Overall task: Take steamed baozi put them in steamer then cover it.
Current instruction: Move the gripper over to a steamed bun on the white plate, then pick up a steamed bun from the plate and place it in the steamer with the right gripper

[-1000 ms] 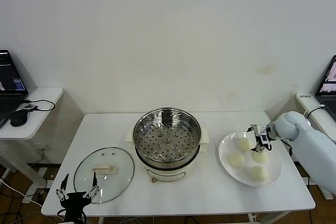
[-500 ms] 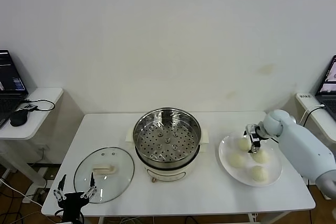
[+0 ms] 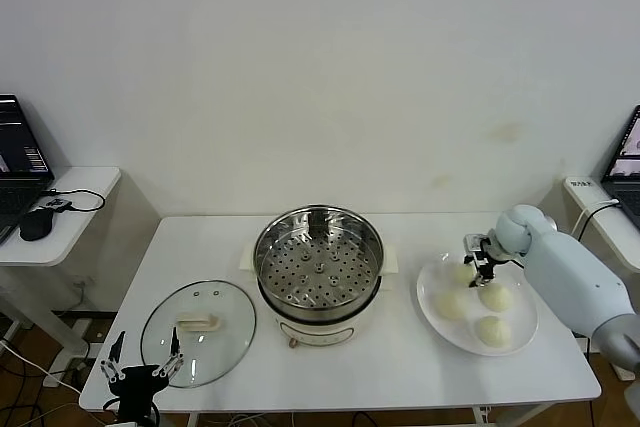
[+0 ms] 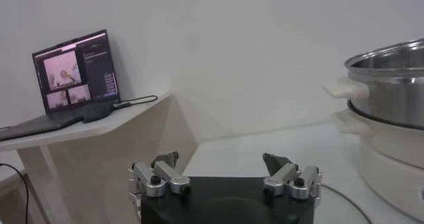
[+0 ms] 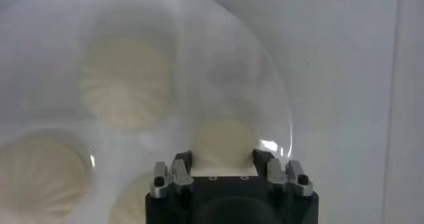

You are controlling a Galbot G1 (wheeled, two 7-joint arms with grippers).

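Observation:
Four cream-white baozi lie on a white plate at the table's right. My right gripper is down over the far-left baozi. In the right wrist view that baozi fills the gap between the fingers, which press on both its sides while it rests on the plate. The other baozi lie beside it. The steel steamer stands open at the table's middle with its perforated tray bare. The glass cover lies flat at the front left. My left gripper is open and empty just before the cover.
A side table with a laptop and a mouse stands at the far left, and also shows in the left wrist view. Another laptop is at the far right. The steamer's side is near the left gripper.
My right gripper has come down a little and closed on the far-left baozi. The left arm has barely moved.

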